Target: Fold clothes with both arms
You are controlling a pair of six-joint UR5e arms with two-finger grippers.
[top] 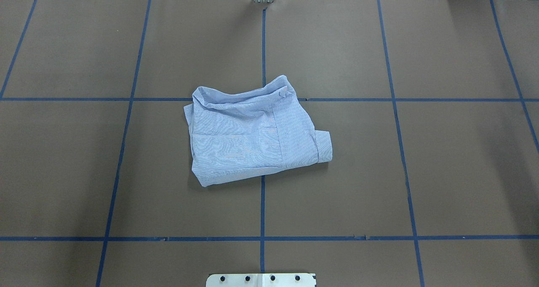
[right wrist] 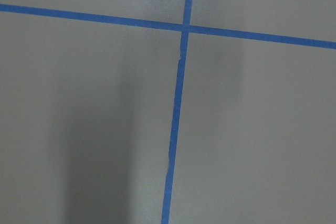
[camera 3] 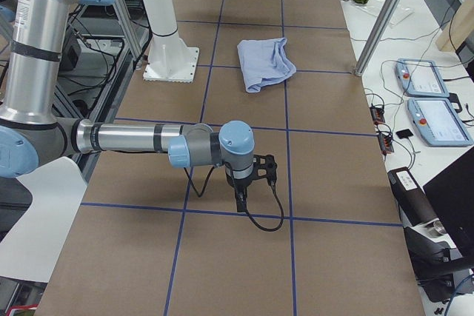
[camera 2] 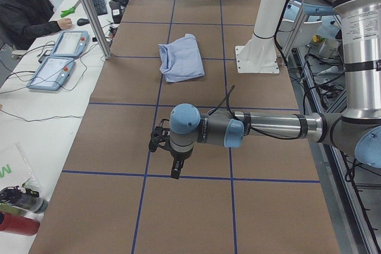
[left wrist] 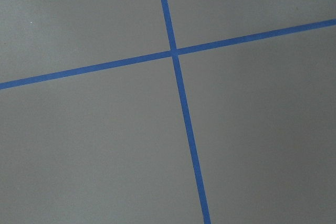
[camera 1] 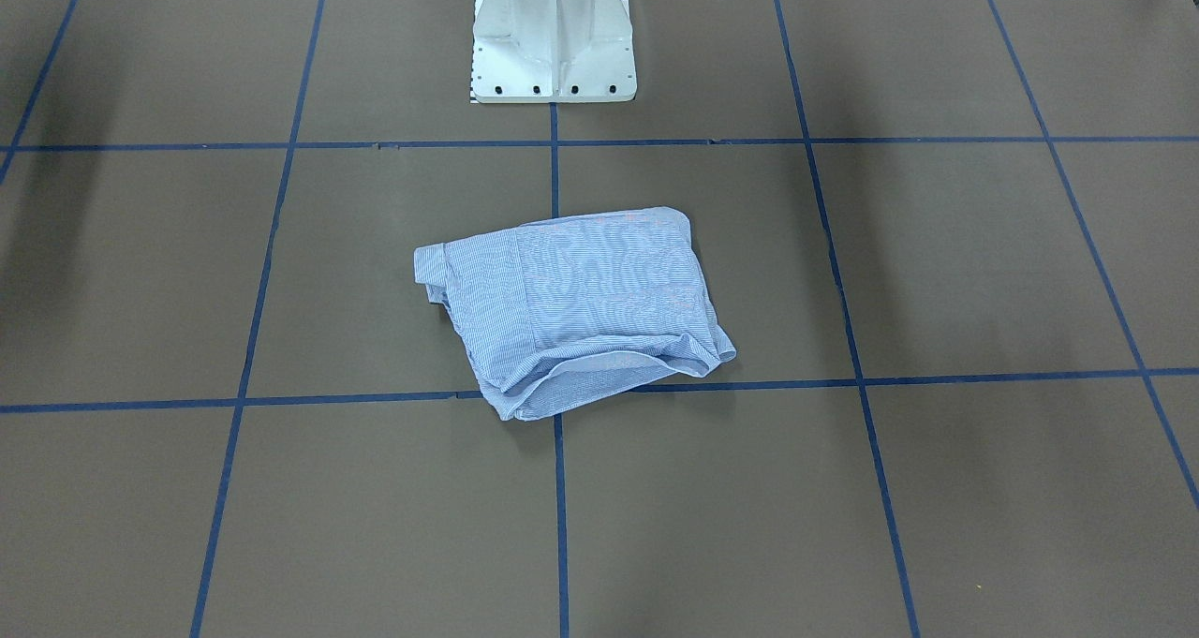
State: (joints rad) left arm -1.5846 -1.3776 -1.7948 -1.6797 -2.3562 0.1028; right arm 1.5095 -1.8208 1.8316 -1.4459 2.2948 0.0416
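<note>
A light blue-and-white finely striped shirt is lying folded into a rough, slightly skewed rectangle at the middle of the table, straddling the centre line of blue tape in front of the white pedestal. Its soft cotton is showing shallow creases. A rolled, rumpled edge is running along the side away from the robot, and a buttoned cuff is poking out on the robot's right. Matte brown paper marked with a taped grid is covering the table.

The left arm, a silver-grey tube with light-blue joint caps, is reaching level over the table's left end, its black left gripper pointing down at the paper, well apart from the shirt. The right arm is mirroring that pose at the opposite end, its right gripper likewise aiming downward. Whether either pair of jaws is spread or pressed together cannot be told from these side views. Both wrist cameras are showing only bare paper and crossing tape lines. A person is sitting at a side bench beside two pendants.
</note>
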